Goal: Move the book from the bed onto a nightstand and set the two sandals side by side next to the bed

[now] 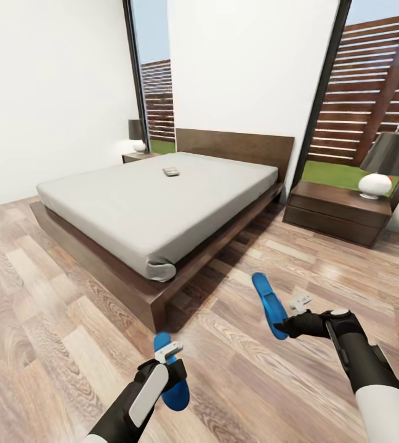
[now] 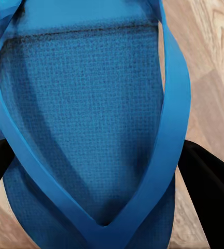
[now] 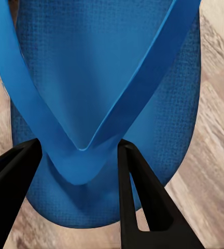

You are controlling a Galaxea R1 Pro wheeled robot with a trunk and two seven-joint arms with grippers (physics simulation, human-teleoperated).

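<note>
Sandals carried: left claw (image 1: pixel 173 363) clamps one sandal (image 1: pixel 176 384), right claw (image 1: pixel 287 325) clamps other sandal (image 1: pixel 268 304), above floor near bed (image 1: pixel 156 209). Book (image 1: pixel 171 171) on mattress. Next: set pair down beside bed.

Home bedroom, large bed (image 1: pixel 162 209), two nightstands (image 1: pixel 338 212) with lamps (image 1: pixel 387 163), wood-plank floor (image 1: pixel 33 320)
</note>
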